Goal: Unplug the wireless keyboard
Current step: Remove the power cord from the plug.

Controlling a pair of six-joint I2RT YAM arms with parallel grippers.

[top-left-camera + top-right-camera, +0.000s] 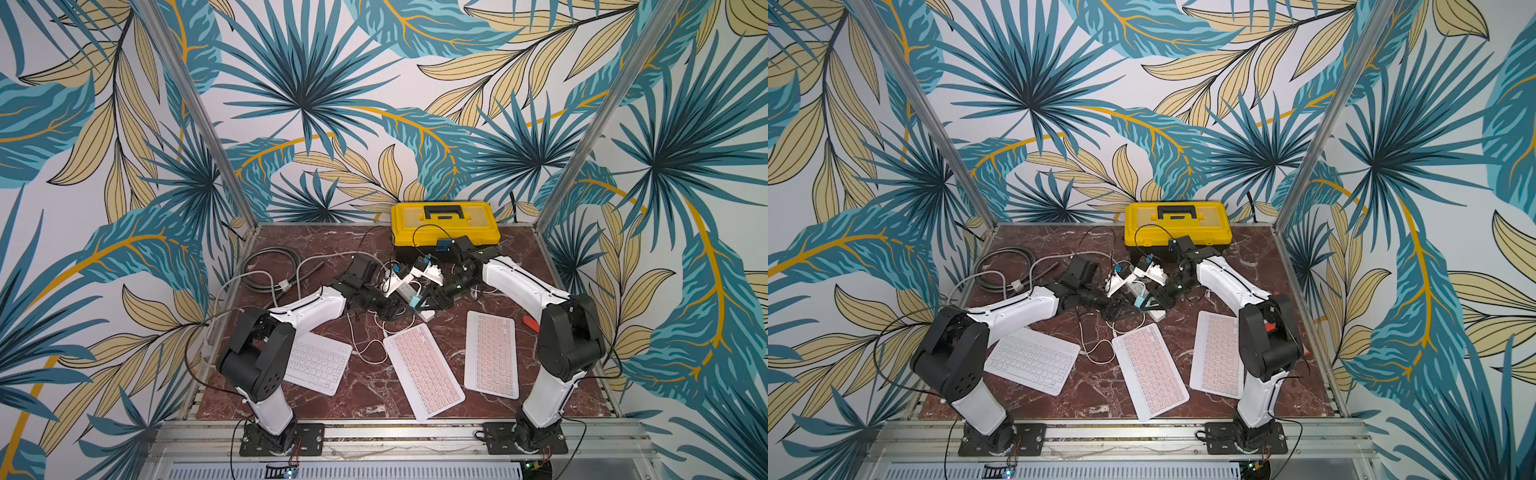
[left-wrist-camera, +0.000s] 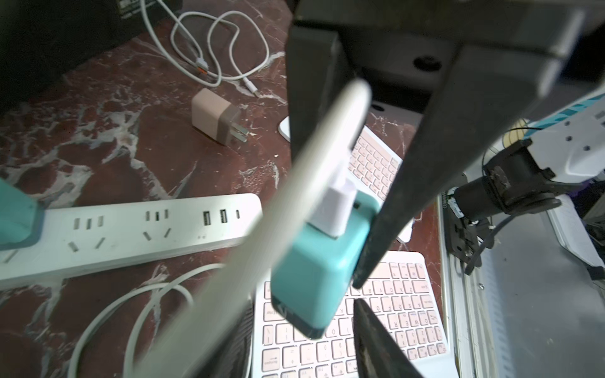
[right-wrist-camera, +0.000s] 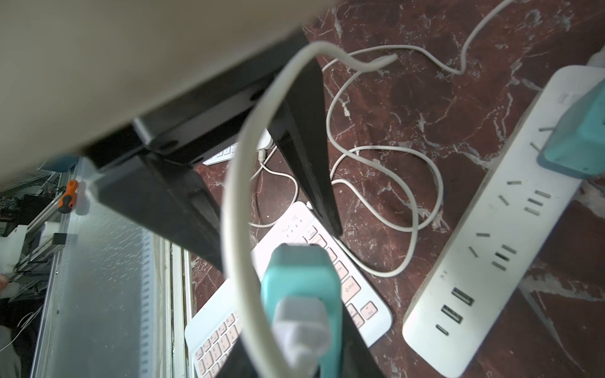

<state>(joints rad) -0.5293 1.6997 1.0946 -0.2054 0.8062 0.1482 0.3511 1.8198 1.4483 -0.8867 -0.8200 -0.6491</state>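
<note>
Seen from above, 2 white robot arms reach in from the near edge of a dark red marble counter (image 1: 361,399). They meet over a white power strip (image 2: 131,235) near the middle.

3 small keyboards lie flat and apart on the near half:
- a white keyboard (image 1: 318,361) on the left
- a middle pink keyboard (image 1: 424,370)
- a second pink keyboard (image 1: 492,353) on the right

A teal charger (image 2: 314,281) is up in the air, clear of the power strip. It sits between the 2 claws, near the far end of the middle pink keyboard. A white USB plug (image 2: 334,212) is seated in 1 end of the charger, and a thin white cable (image 3: 235,196) arcs away from the plug. More white cable lies in loops on the counter by the middle pink keyboard's far corner. Whether that is the same cable cannot be traced.

The left claw is at the charger's darker prong end. The right claw straddles the plug end. 1 finger (image 2: 409,196) lies against the charger's side and the other is hidden behind the blurred cable. Whether this claw is pressed together on the charger or merely apart around it cannot be told.

A second teal charger (image 3: 579,144) is plugged into 1 end of the power strip. A yellow toolbox (image 1: 444,224) stands at the counter's back edge.
</note>
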